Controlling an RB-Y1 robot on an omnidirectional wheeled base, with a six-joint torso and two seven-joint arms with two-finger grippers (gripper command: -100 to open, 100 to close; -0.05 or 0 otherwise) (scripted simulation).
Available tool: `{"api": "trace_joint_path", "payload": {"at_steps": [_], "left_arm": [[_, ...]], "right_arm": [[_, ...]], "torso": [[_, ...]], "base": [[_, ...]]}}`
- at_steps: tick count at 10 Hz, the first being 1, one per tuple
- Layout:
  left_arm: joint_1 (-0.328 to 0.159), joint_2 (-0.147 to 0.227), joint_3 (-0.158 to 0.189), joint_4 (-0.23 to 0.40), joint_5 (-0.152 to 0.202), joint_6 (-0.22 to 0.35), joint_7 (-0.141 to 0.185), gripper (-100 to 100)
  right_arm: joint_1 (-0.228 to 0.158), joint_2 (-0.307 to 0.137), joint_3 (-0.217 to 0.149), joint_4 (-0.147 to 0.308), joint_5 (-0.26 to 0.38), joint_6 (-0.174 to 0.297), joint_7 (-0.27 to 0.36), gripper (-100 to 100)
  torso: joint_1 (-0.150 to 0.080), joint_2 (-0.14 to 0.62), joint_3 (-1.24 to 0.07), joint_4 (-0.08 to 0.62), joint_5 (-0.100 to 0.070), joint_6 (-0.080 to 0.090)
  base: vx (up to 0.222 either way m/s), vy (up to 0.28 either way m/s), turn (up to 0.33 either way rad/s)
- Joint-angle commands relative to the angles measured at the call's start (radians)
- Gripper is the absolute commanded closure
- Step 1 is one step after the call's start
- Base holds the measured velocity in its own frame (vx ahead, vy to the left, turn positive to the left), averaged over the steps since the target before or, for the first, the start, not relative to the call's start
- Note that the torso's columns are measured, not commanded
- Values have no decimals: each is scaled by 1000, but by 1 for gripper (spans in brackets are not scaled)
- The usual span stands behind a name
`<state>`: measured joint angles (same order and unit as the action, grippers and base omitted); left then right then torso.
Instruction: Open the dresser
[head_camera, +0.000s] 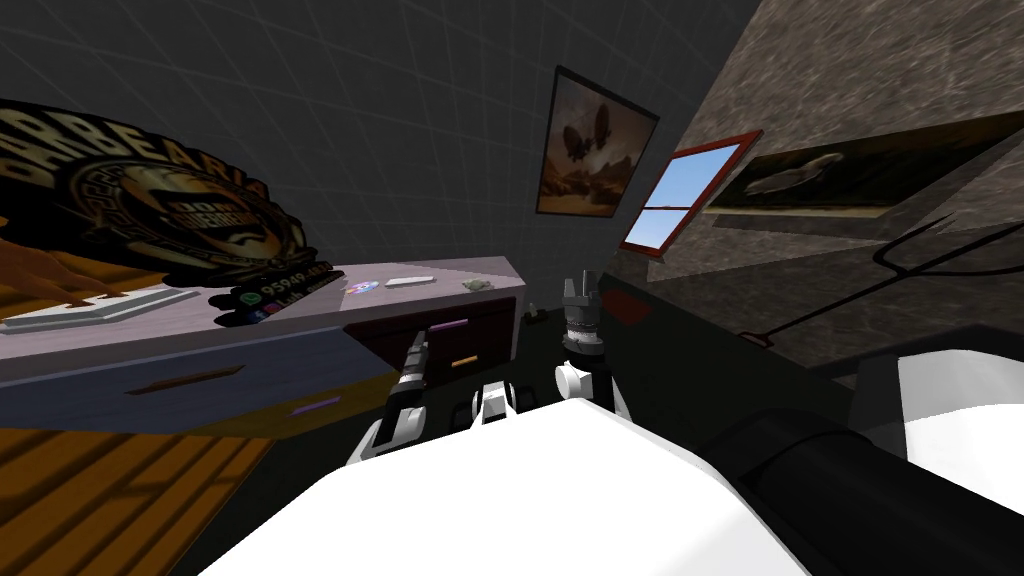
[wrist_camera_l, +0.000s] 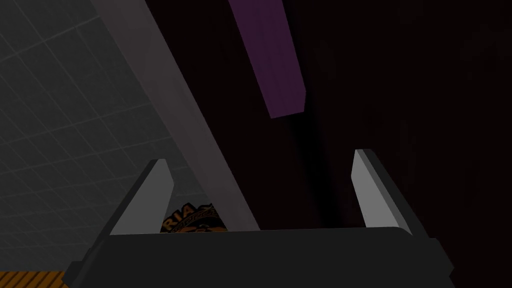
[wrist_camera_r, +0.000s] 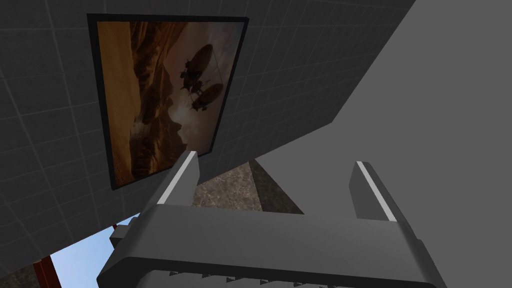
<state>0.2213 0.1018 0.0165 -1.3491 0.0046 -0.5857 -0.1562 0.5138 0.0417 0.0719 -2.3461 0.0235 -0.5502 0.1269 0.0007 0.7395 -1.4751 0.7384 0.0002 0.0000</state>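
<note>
The left gripper (wrist_camera_l: 260, 157) is a dark, flat-topped box with two thin, light grey blade fingers (wrist_camera_l: 150, 200), each cut to a slanted tip. The right gripper (wrist_camera_r: 275, 162) has the same build, with a paler grey box. The left forearm (head_camera: 402, 415) is white blocks broken by dark joints. The right forearm (head_camera: 575, 380) carries a rounded white knuckle under a ribbed dark collar.

Room in a house, furnished. A long dresser (head_camera: 200, 335) with a pale top and bar-handled drawer fronts is standing along the left, with small items lying on it. A framed airship picture (head_camera: 590, 145) is hanging on the far dark gridded wall. A red-framed window (head_camera: 680, 195) showing blue sky and a second framed picture (head_camera: 860, 170) are hanging on the stone-patterned right wall. An orange plank wall (head_camera: 90, 490) is running across the near left.
</note>
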Motion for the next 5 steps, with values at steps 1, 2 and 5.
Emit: {"api": "trace_joint_path", "payload": {"at_steps": [1,2,5], "left_arm": [[-15,-27,3,59,-3,2,2,-100],[-21,-53,3,83,-5,3,2,-100],[-30,-52,6,59,-3,36,3,-100]], "right_arm": [[0,0,0,0,0,0,0,0],[0,0,0,0,0,0,0,0],[0,0,0,0,0,0,0,0]], "torso": [[0,-1,0,0,0,0],[-1,-2,-1,0,0,0],[-1,1,0,0,0,0]], "base": [[80,10,-14],[84,12,-14],[54,8,-3]]}}
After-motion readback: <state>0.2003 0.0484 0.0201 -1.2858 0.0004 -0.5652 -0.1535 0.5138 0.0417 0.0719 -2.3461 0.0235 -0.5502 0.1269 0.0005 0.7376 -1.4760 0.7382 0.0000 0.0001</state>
